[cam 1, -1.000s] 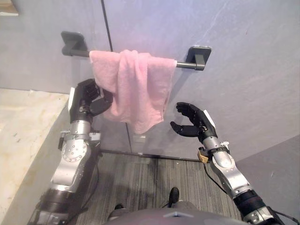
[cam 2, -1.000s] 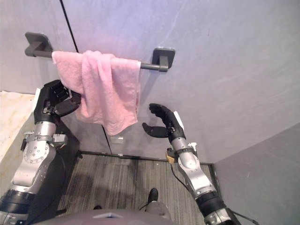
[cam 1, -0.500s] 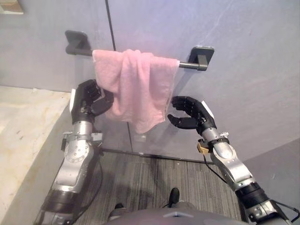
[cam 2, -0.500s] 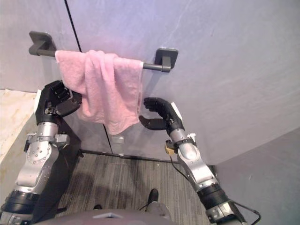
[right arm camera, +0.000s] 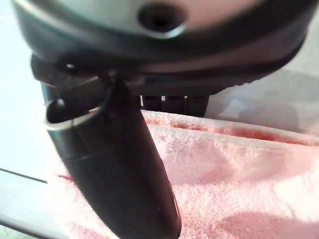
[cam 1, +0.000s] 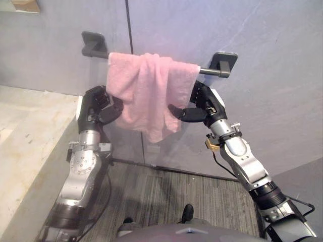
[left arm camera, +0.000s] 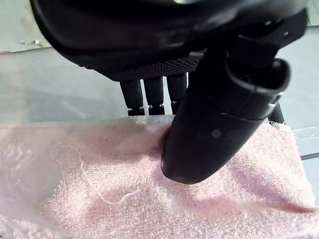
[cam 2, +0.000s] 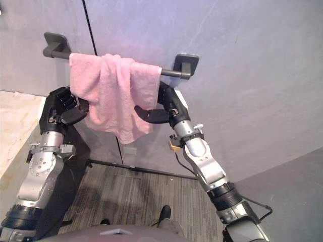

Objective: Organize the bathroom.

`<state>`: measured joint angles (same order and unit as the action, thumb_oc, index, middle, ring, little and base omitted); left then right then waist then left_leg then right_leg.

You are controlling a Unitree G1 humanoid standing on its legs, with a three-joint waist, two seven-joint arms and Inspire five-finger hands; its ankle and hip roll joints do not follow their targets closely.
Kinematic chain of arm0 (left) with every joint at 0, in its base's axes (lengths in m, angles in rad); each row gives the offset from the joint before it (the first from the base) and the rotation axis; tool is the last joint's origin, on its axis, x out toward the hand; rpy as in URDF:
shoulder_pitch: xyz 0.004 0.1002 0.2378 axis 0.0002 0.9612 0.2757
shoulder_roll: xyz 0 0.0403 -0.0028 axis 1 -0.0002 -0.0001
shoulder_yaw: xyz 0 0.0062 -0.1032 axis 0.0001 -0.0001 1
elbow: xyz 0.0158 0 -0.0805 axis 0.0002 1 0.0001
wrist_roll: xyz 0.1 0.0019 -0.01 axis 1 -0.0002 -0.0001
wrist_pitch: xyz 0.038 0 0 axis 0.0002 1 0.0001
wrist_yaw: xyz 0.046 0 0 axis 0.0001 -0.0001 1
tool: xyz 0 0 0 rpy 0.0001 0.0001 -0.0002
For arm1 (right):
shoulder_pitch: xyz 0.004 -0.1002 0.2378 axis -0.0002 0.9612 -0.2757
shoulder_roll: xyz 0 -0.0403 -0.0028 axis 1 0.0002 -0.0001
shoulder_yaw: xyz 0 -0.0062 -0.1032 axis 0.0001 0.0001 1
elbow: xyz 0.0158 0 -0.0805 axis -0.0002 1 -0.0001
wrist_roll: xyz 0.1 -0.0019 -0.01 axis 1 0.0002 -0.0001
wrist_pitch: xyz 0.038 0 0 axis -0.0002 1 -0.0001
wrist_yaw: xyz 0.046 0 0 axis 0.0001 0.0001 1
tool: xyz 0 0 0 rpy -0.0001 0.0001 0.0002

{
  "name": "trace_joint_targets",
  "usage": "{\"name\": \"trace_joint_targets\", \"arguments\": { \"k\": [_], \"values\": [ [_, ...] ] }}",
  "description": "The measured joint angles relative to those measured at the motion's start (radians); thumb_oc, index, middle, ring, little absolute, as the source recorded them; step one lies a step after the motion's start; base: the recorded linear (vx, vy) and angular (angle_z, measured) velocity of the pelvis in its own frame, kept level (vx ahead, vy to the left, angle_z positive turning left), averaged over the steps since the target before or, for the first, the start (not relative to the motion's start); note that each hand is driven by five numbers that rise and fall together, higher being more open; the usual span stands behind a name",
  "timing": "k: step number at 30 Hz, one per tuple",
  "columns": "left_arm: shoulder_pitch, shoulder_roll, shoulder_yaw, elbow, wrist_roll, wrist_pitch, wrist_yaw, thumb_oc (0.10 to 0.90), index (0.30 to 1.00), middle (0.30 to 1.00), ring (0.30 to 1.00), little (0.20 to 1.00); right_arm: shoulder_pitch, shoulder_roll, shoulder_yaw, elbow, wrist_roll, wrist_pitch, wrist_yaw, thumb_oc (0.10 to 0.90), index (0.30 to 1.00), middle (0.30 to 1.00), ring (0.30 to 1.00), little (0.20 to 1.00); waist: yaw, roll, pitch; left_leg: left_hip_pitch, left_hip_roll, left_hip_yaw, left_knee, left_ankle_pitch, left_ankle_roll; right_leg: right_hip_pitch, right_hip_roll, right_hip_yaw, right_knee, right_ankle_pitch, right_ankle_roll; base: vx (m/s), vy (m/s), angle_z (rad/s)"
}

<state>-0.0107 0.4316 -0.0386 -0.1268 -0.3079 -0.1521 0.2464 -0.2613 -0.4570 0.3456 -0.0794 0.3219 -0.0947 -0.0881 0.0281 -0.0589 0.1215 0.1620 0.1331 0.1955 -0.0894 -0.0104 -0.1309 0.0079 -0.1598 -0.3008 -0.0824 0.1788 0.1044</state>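
Note:
A pink towel [cam 1: 149,96] hangs bunched over a dark towel bar [cam 1: 209,72] on the grey wall. My left hand [cam 1: 98,108] grips the towel's lower left edge; in the left wrist view its thumb [left arm camera: 219,124] presses the cloth [left arm camera: 99,199] against the fingers behind it. My right hand [cam 1: 204,103] is at the towel's right edge, just under the bar. Its fingers are behind the cloth and its thumb [right arm camera: 124,179] lies across the front of the towel [right arm camera: 239,179].
The bar ends in two dark brackets [cam 1: 93,43] [cam 1: 225,60] fixed to the wall. A beige stone ledge [cam 1: 25,131] runs along the left. A striped grey floor [cam 1: 166,191] lies below, with a dark rail at the wall's foot.
My right hand has moved left and up from open air to the towel's right edge but is still open. My left hand keeps its hold. The camera has shifted slightly.

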Motion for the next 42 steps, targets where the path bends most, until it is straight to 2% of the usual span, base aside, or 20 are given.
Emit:
{"name": "trace_joint_targets", "arguments": {
  "k": [3, 4, 5, 6, 21, 29, 36, 42],
  "values": [
    [0.0, 0.0, -0.002, 0.0, 0.0, 0.0, -0.009, 0.4, 0.3, 0.3, 0.3, 0.3, 0.0, 0.0, 0.001, 0.0, 0.0, 0.0, 0.0, 0.8, 0.9, 0.9, 0.9, 0.9, 0.0, -0.005, -0.003, -0.001, 0.0, -0.002, 0.0, 0.001, -0.001, 0.0, 0.0, -0.001, 0.0, 0.0, 0.0, 0.0, 0.0, 0.0],
    [0.0, 0.0, -0.002, 0.0, 0.0, 0.0, -0.01, 0.4, 0.3, 0.3, 0.3, 0.3, 0.0, 0.0, 0.001, 0.0, 0.0, 0.0, 0.0, 0.635, 0.653, 0.653, 0.653, 0.653, 0.0, -0.006, -0.004, -0.001, 0.0, -0.002, 0.0, 0.0, -0.001, 0.0, 0.0, -0.002, 0.0, 0.0, 0.0, 0.04, -0.012, 0.0],
    [0.0, 0.0, -0.003, 0.0, 0.0, 0.0, -0.011, 0.4, 0.3, 0.3, 0.3, 0.3, 0.0, 0.0, 0.001, 0.0, 0.0, 0.0, 0.0, 0.449, 0.373, 0.373, 0.373, 0.373, 0.0, -0.008, -0.005, -0.001, 0.0, -0.004, 0.0, 0.0, -0.001, 0.0, 0.0, -0.002, 0.0, 0.0, 0.0, 0.03, -0.011, 0.0],
    [0.0, 0.0, -0.003, 0.0, 0.0, 0.0, -0.012, 0.4, 0.3, 0.3, 0.3, 0.3, 0.0, 0.0, 0.001, 0.0, -0.001, 0.0, -0.001, 0.4, 0.3, 0.3, 0.3, 0.3, 0.0, -0.009, -0.006, -0.001, 0.0, -0.006, 0.0, 0.0, -0.001, 0.0, 0.0, -0.002, 0.0, 0.0, 0.0, 0.0, 0.0, 0.0],
    [0.001, 0.0, -0.003, 0.0, -0.002, 0.0, -0.026, 0.4, 0.3, 0.3, 0.3, 0.3, 0.003, 0.004, -0.001, 0.013, -0.003, -0.016, -0.039, 0.4, 0.3, 0.3, 0.3, 0.3, -0.004, -0.01, -0.006, 0.0, -0.001, -0.004, 0.001, 0.0, -0.001, 0.0, 0.0, -0.001, 0.0, 0.0, 0.0, 0.0, 0.0, 0.0],
    [0.004, 0.0, -0.004, 0.0, -0.004, 0.0, -0.016, 0.4, 0.3, 0.3, 0.3, 0.3, 0.017, 0.06, -0.006, 0.035, -0.003, -0.053, -0.066, 0.4, 0.3, 0.3, 0.3, 0.3, -0.007, -0.012, -0.008, 0.001, -0.002, 0.003, 0.001, 0.0, 0.0, 0.0, -0.001, 0.002, 0.0, 0.0, 0.0, 0.0, 0.0, 0.0],
    [0.026, -0.008, -0.008, 0.004, -0.02, -0.013, 0.07, 0.4, 0.3, 0.3, 0.3, 0.3, 0.094, 0.119, -0.038, 0.046, -0.003, -0.119, -0.149, 0.4, 0.3, 0.3, 0.3, 0.3, -0.022, -0.018, -0.014, 0.003, -0.003, 0.008, 0.001, 0.0, 0.001, -0.002, -0.001, 0.007, 0.0, 0.0, 0.0, 0.0, 0.0, 0.0],
    [0.063, -0.073, -0.018, 0.007, -0.044, -0.096, 0.214, 0.4, 0.3, 0.3, 0.3, 0.3, 0.142, 0.183, -0.068, 0.068, -0.002, -0.174, -0.26, 0.4, 0.3, 0.3, 0.3, 0.3, -0.04, -0.019, -0.029, 0.005, -0.003, 0.018, 0.0, -0.001, 0.001, -0.006, 0.0, 0.016, 0.0, 0.0, 0.0, 0.0, 0.001, -0.04]
  ]
}}
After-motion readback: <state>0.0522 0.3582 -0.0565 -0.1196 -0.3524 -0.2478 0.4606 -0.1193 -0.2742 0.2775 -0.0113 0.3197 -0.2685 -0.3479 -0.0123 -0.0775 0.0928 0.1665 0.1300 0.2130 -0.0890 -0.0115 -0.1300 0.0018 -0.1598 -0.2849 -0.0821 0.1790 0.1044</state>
